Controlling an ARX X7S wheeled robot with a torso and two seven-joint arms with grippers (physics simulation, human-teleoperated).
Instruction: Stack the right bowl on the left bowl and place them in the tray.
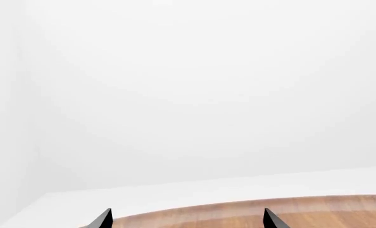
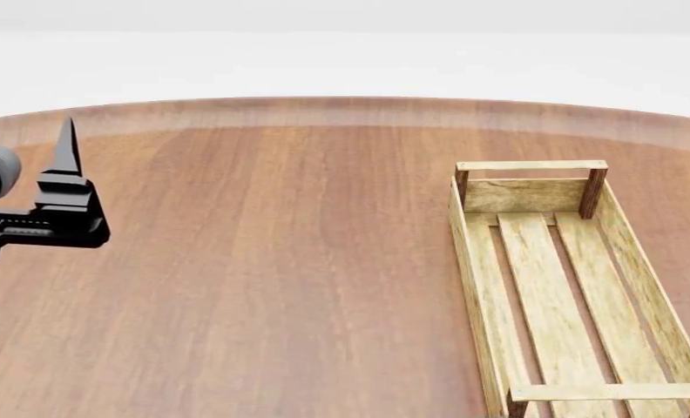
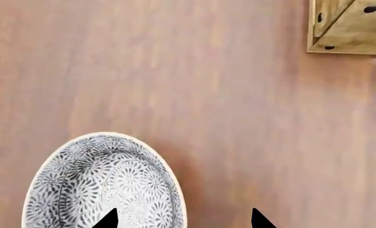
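My right gripper [image 3: 183, 219] hung spread over the patterned bowl [image 3: 104, 183]; my left gripper [image 1: 186, 219] gaped above the table [image 2: 264, 261], tray [image 2: 476, 261] at right.

Long light-wood slatted tray [image 2: 560, 287] empty on table's right side, grey floral-patterned bowl [image 3: 102, 185] upright on bare wood
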